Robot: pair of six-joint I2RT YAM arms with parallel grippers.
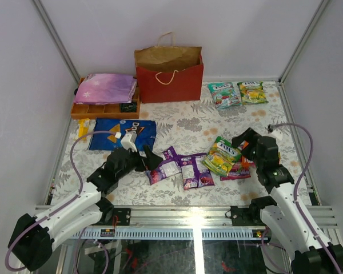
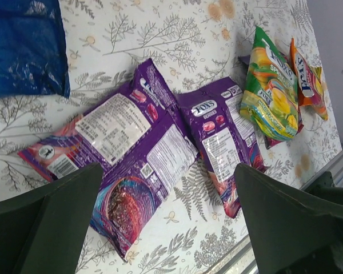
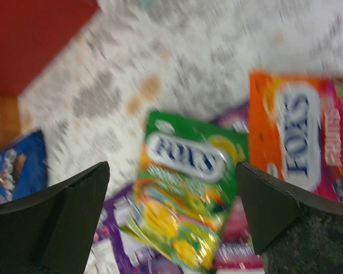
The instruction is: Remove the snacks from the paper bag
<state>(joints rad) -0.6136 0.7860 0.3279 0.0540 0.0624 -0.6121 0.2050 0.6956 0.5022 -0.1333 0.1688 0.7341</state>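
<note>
The red paper bag [image 1: 170, 77] stands upright at the back, its mouth open. Snacks lie on the table. The blue chip bag [image 1: 106, 132] is at the left. Two purple packets [image 1: 166, 165] [image 2: 126, 131] overlap at the centre front, with a third [image 2: 220, 137] beside them. A green packet [image 1: 222, 155] [image 3: 186, 182] and an orange-pink one [image 1: 240, 168] [image 3: 300, 137] lie to the right. My left gripper [image 1: 150, 157] [image 2: 167, 188] hangs open over the purple packets. My right gripper [image 1: 240, 144] [image 3: 171, 171] is open above the green packet, and its view is blurred.
An orange compartment tray [image 1: 103, 108] with a pink-purple starry pouch [image 1: 106, 87] on it sits at the back left. Two more packets [image 1: 224, 95] [image 1: 252, 92] lie at the back right. Metal rails frame the table, and the front rail [image 1: 194, 214] runs near my arm bases.
</note>
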